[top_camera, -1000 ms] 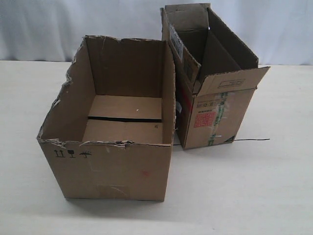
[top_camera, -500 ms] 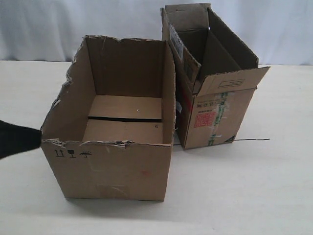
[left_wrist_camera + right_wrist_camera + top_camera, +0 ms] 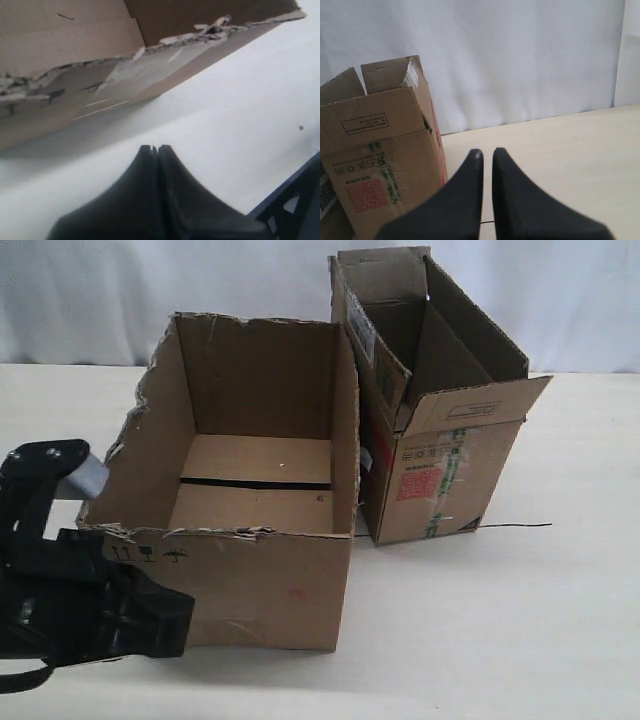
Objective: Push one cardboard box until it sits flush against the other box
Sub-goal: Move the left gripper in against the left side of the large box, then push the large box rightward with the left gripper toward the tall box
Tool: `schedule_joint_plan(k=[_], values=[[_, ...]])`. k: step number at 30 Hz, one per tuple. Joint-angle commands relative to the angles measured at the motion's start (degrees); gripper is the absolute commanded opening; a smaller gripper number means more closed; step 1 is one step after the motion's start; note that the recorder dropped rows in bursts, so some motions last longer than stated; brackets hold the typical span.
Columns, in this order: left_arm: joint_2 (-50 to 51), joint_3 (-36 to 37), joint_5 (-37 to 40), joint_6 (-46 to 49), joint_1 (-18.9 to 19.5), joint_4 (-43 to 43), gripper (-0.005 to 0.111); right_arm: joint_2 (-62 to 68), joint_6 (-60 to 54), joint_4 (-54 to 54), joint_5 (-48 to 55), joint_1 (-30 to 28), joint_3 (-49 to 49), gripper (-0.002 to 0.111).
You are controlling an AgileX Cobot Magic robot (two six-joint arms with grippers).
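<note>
The cardboard box (image 3: pixel 262 590) is wide, brown, open-topped, its rim ragged.

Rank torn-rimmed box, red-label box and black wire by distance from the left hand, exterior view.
1. Torn-rimmed cardboard box, just right of the left hand.
2. Red-label flapped box, back right.
3. Thin black wire, far right on the table.
</note>
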Motion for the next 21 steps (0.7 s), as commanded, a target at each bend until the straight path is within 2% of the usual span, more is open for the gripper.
schedule_joint_plan(k=[1,5,15,21], values=[[4.66,0.27,-5.18,-1.35,-0.74,0.94,0.0,-0.32,-0.18,-0.23,-0.17,-0.46,0.21,0.005],[6.68,0.27,-13.52,-3.67,-0.74,1.16,0.0,-0.32,-0.18,-0.23,-0.17,-0.46,0.21,0.005],[12.89,0.27,-22.03,-4.11,-0.74,1.17,0.0,-0.32,-0.18,-0.23,-0.17,-0.46,0.21,0.005],[13.37,0.27,-30.54,-5.91,-0.74,-0.04,0.0,-0.32,-0.18,-0.23,-0.17,-0.46,0.21,0.005]])
